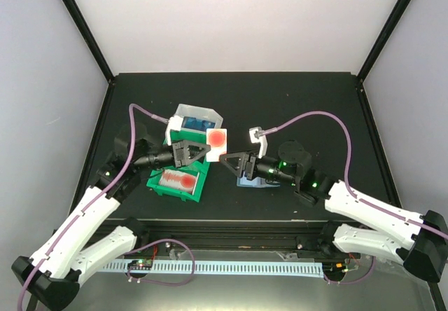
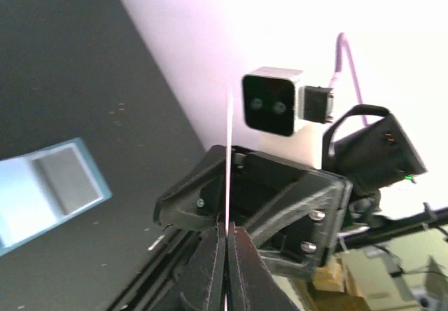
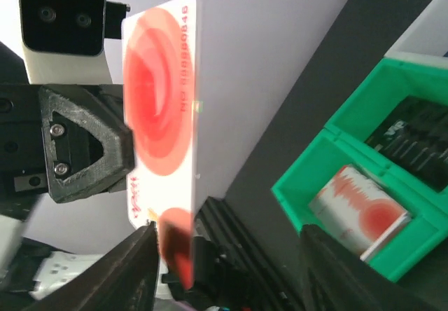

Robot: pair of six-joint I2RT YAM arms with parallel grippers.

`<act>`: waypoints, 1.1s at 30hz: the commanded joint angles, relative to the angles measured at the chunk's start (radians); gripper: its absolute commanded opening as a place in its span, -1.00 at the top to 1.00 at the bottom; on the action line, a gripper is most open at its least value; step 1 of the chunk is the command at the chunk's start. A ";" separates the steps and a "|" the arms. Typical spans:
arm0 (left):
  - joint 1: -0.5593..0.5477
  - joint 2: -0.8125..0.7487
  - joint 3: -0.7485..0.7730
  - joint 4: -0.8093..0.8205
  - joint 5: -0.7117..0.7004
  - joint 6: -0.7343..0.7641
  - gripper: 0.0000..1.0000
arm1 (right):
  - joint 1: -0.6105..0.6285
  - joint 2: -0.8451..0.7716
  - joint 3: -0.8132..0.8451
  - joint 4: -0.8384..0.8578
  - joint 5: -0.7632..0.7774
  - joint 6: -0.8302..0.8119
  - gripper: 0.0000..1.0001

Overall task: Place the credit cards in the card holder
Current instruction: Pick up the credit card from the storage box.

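You are pinching one red-and-white credit card (image 3: 157, 108) in the left tool (image 2: 225, 232), whose fingers are pressing together on the middle of one long edge of it, and you are holding it in the air between the two arms. The right tool (image 3: 229, 244) is facing it with its fingers spread wide and gripping nothing. The card's bottom corner is sitting close by one of those fingers, though the blur there is making it hard to say whether they are touching.

The card is showing its broad face to the right wrist view, with its long axis running upright there, across the left fingertips. The card holder (image 2: 49, 185) is lying open and flat on the surface (image 1: 308, 101), almost under the right tool and off to the card's right, so the right arm is sitting nearer to it. More red-and-white cards (image 3: 360, 213) are lying in the green bin (image 3: 308, 178) beneath the left arm.
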 commanded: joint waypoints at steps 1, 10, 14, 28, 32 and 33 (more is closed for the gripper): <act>-0.008 -0.034 -0.011 0.174 0.143 -0.167 0.97 | -0.001 -0.035 0.001 0.094 -0.054 0.082 0.02; -0.011 -0.082 -0.054 0.161 0.188 -0.205 0.97 | -0.001 -0.063 0.008 0.161 -0.099 0.126 0.41; -0.014 -0.108 -0.079 0.162 0.200 -0.198 0.97 | -0.001 -0.049 0.033 0.137 -0.113 0.122 0.69; -0.018 -0.104 -0.147 -0.061 0.037 0.094 -0.49 | -0.002 -0.125 0.020 -0.153 0.122 0.041 0.98; -0.055 -0.092 -0.182 -0.063 -0.065 0.192 -0.68 | -0.045 -0.136 0.001 -0.369 0.250 -0.033 0.98; -0.069 -0.090 -0.196 -0.049 -0.096 0.201 -0.72 | -0.070 -0.136 -0.018 -0.391 0.251 -0.044 0.98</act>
